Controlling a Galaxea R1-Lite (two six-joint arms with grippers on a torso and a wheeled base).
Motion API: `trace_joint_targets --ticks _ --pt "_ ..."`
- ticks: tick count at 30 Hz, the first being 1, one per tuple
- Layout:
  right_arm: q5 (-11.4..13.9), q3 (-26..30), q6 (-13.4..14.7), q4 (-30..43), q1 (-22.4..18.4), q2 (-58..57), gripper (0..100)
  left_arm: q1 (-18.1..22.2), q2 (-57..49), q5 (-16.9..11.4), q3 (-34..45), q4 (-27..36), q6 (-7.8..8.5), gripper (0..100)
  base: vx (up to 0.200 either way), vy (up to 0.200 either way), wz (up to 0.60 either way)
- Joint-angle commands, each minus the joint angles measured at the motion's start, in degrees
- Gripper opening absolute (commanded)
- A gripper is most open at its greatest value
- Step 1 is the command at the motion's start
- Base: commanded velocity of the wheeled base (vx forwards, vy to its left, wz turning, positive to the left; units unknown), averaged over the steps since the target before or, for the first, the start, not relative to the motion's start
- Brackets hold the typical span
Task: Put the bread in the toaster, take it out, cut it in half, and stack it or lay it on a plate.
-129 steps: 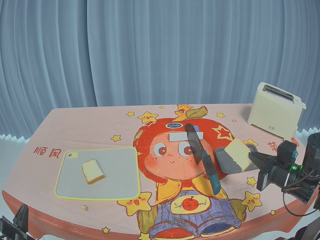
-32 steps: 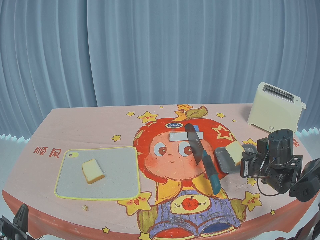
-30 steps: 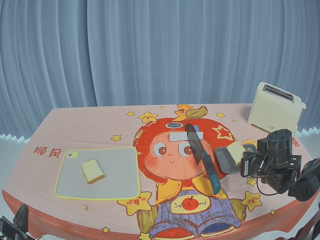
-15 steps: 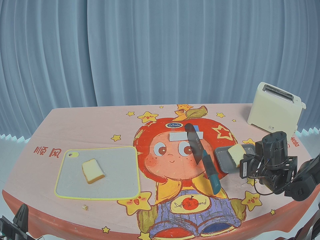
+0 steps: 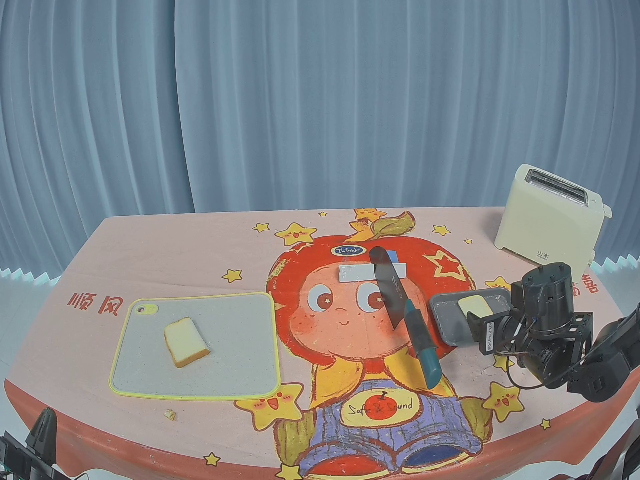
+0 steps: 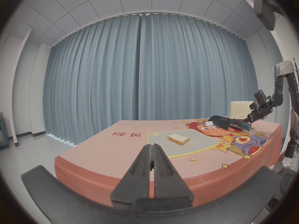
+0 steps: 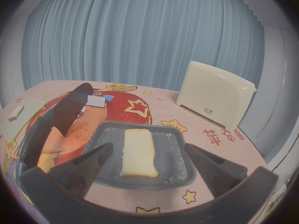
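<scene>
One half slice of bread (image 5: 475,305) (image 7: 138,152) lies flat in the dark grey plate (image 5: 449,321) (image 7: 102,139) at the right of the table. My right gripper (image 5: 485,331) (image 7: 146,159) is open just in front of the plate, with the bread between and beyond its fingertips, nothing held. The other half slice (image 5: 185,342) (image 6: 178,138) rests on the grey cutting board (image 5: 227,361) (image 6: 199,142) at the left. My left gripper (image 6: 152,164) is shut and empty, low in front of the table's left corner.
A knife (image 5: 407,315) (image 7: 53,119) with a teal handle lies between board and plate. The cream toaster (image 5: 550,220) (image 7: 215,94) stands at the back right. A small white card (image 5: 357,273) lies at the table's middle, a crumb (image 5: 171,415) near the front edge.
My right gripper brought the bread half down from a tilted hold onto the plate, then opened and let it go; the bread now lies flat. The left arm has not moved.
</scene>
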Motion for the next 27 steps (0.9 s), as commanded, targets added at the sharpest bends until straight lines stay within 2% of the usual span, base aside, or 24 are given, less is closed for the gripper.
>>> trace_joint_targets --ticks 1,27 --pt "0.0 -0.4 0.4 0.0 0.3 -0.5 100 0.0 -0.9 0.0 1.0 0.0 0.02 0 0.000 0.000 0.00" --pt "0.0 -0.9 0.8 0.0 0.3 -0.8 100 0.0 -0.9 0.0 1.0 0.0 0.02 0 0.000 0.000 0.00"
